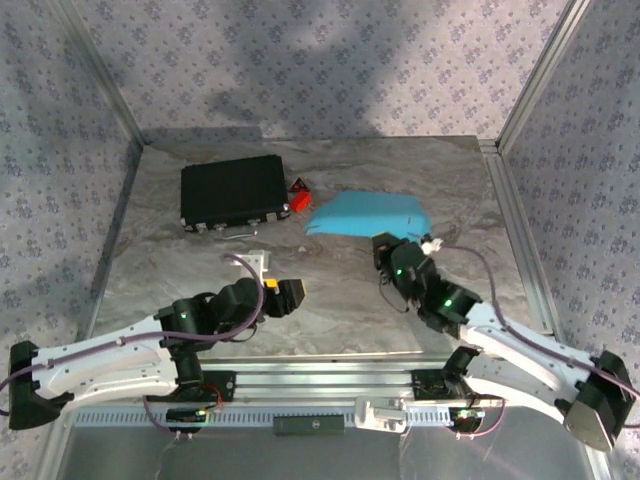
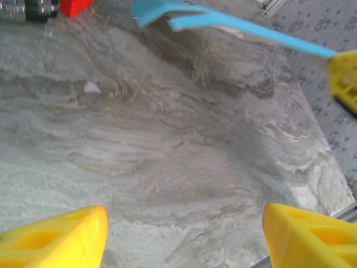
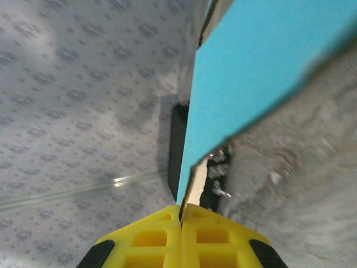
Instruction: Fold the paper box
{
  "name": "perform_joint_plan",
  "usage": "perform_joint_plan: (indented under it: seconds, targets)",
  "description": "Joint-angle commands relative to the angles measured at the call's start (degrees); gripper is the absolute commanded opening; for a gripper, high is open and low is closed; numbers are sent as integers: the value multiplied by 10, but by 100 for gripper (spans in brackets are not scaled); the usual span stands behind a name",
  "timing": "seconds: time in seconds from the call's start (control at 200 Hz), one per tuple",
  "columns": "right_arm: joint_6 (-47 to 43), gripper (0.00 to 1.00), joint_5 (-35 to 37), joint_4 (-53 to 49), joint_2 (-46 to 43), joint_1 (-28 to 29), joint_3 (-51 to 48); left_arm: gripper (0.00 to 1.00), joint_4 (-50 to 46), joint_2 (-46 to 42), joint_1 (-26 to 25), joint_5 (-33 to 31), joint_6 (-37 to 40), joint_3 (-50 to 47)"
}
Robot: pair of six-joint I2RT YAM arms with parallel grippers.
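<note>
Paper box (image 3: 251, 72) — edge pinched by right hand (image 3: 181, 208), left hand (image 2: 185, 226) spread

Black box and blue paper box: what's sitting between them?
A small red object lies between the black box and the paper box, shown in the top view.

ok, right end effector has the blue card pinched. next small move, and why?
Probably bring the left end effector forward to the paper box's free left edge. The right end effector is shut on its near right edge, which looks lifted off the table, while the left one hangs open over bare table, short of it. A fold likely needs a second hold.
</note>
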Motion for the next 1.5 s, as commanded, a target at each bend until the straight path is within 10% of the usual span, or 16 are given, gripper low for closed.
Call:
perform_joint_plan:
  seconds: [0.0,0.255,0.4,0.77,1.139,1.319,1.494]
  targets:
    - [-82,0,-61,-210,3,-51,81,66,-43,37,-3,-43,117,82]
    - [-166,0,-180,-363,65,-121,283,59,128,63,-11,-106,465,38]
    - [-172,0,-234,-399,86,-148,345,62,323,24,20,-18,595,-58]
    - [-134,0,-312,-410,89,-179,372,69,542,103,130,191,617,-109]
    - [-117,0,-358,-419,94,-202,391,72,590,203,165,199,616,-60]
    - [-116,0,-380,-406,100,-215,388,55,577,244,173,206,615,-19]
    - [-114,0,-396,-402,109,-227,393,17,553,263,182,222,609,10]
